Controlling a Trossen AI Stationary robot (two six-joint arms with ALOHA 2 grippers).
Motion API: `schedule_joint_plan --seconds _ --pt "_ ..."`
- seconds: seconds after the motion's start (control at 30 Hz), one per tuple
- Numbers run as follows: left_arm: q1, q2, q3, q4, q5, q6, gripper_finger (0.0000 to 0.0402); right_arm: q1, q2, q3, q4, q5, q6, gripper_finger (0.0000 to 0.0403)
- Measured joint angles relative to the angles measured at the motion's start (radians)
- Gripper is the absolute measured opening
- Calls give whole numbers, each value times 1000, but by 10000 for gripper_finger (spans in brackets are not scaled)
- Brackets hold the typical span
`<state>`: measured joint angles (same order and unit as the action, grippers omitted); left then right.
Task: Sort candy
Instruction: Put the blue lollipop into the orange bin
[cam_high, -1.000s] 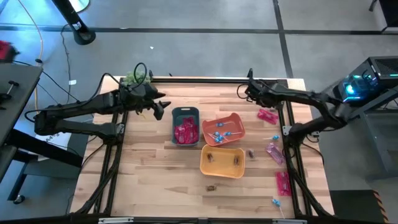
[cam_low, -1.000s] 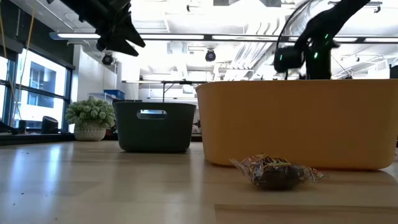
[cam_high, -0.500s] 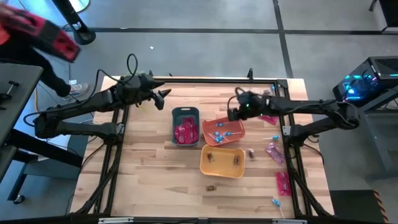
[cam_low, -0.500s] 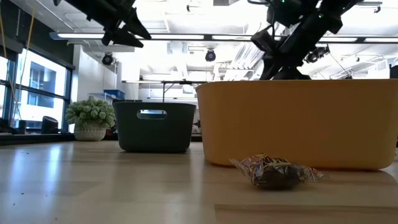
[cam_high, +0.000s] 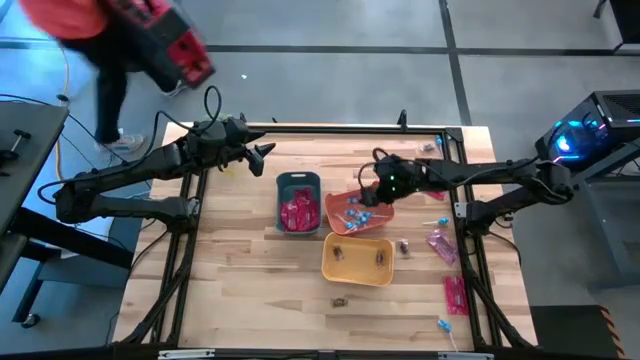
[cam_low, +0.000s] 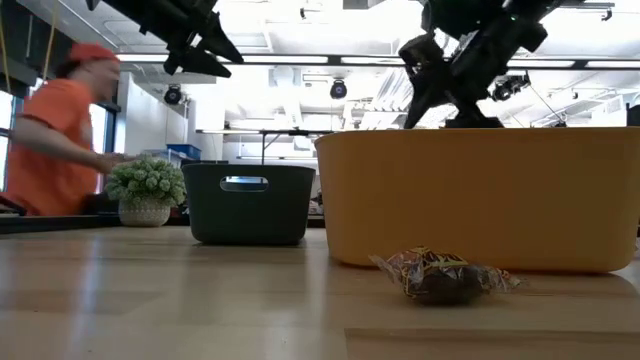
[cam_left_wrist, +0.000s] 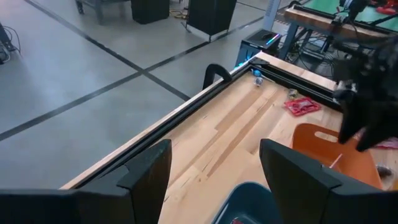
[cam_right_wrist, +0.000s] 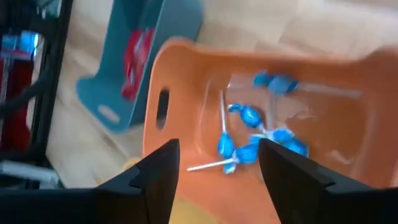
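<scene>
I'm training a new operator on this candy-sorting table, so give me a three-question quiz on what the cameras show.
1. True or false: the right gripper hangs over the orange bin.
2. Which bin holds the pink-red packets? A) grey-blue bin B) yellow bin C) orange bin
3. Fill in: the lollipops lying in the orange bin have ____ heads.

Key: 1. True, with its fingers spread. 2. A. 3. Blue.

The left gripper waits open near the table's back edge.
</scene>
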<state>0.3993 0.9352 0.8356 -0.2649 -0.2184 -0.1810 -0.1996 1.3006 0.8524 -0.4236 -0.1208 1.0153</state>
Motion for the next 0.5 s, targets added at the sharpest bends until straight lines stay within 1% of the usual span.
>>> schedule_joint_plan --seconds 0.07,0.1,0.13,0.2,0.27,0.33,0.37,0.43,0.5 --pt "0 0 0 0 0 0 239 -35 2 22 -18 23 -17 215" --pt "0 0 0 0 0 0 239 -56 3 42 -29 56 -28 216" --pt "0 0 0 0 0 0 239 -79 1 70 -51 115 -29 216" --pt "0 0 0 0 0 0 239 -133 -3 141 -126 287 -29 215" --pt "0 0 0 0 0 0 239 -198 4 205 -239 463 -30 215" --pt "0 0 0 1 0 1 239 -272 22 239 -348 586 -27 215" --pt "0 0 0 0 0 1 239 -310 32 244 -391 619 -16 215" --pt "0 0 0 0 0 1 239 -386 49 245 -475 652 21 215" --pt "0 0 0 0 0 1 239 -460 64 219 -521 707 91 215"
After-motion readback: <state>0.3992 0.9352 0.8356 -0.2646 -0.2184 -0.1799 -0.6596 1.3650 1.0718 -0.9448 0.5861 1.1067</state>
